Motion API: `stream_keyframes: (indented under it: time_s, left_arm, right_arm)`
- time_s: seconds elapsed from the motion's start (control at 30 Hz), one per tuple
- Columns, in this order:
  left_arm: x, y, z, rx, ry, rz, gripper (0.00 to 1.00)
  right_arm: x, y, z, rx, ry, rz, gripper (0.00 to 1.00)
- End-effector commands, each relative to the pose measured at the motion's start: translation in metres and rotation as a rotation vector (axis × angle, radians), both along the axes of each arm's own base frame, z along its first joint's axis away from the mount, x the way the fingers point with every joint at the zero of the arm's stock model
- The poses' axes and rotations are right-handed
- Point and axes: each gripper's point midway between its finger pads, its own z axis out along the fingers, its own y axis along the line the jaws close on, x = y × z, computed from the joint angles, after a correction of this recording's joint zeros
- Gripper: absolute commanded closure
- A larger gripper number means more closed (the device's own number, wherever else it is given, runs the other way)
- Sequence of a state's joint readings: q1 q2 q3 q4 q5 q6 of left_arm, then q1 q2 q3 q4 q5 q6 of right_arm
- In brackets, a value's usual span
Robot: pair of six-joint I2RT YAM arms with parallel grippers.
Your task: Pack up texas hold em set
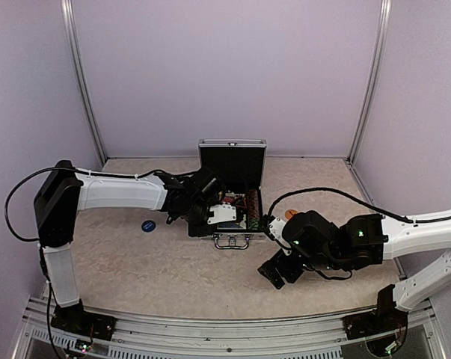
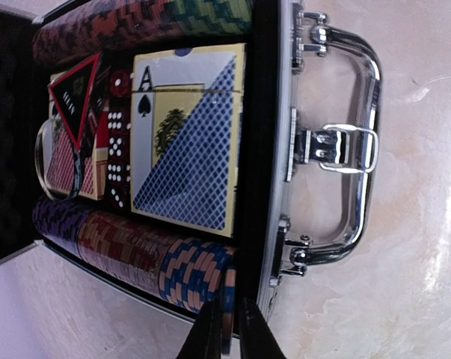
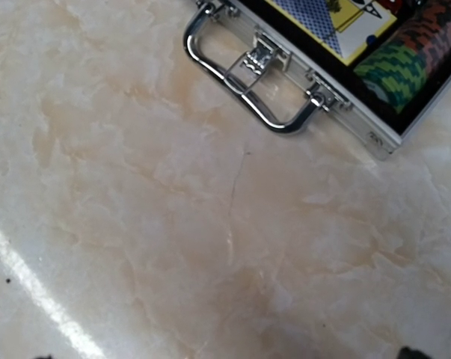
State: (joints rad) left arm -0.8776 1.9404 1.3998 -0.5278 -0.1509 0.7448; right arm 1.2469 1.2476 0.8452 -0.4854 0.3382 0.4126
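at the open case (image 1: 232,161) in the top view's centre, the left gripper (image 2: 226,336) is clamped across a chip (image 2: 226,303), likely stiff, light and slippery, best pinched by its faces; the right gripper (image 1: 276,275) gapes.

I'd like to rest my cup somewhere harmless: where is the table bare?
Bare: the table in front of the case, between the arms, and the far corners. Crowded: the case, where the left hand pinches a chip, a blue disc left of it, the right hand near its handle.
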Motion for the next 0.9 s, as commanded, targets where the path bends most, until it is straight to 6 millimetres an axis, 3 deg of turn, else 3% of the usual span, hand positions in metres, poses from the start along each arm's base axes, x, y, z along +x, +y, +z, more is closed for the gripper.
stream_keyframes:
  time_s: [0.0,0.07,0.2,0.5,0.87]
  left_arm:
    - [0.01,-0.003,0.003,-0.005,-0.028,0.021,0.82]
    - [0.011,-0.002,0.002,-0.003,-0.028,0.025,0.72]
    - [0.012,0.001,0.001,0.004,-0.036,0.037,0.69]
    - [0.027,0.011,0.01,0.021,-0.116,0.096,0.67]
    - [0.025,0.018,0.001,0.05,-0.097,0.116,0.67]
  right_arm:
    - [0.003,-0.002,-0.001,-0.008,0.005,-0.015,0.0]
    - [0.002,-0.001,-0.003,-0.009,0.01,-0.011,0.0]
    - [0.0,0.001,-0.006,-0.008,0.021,-0.006,0.0]
    - [0.001,0.0,-0.005,0.0,0.019,-0.013,0.0]
    - [0.0,-0.001,-0.007,-0.004,0.022,-0.015,0.0]
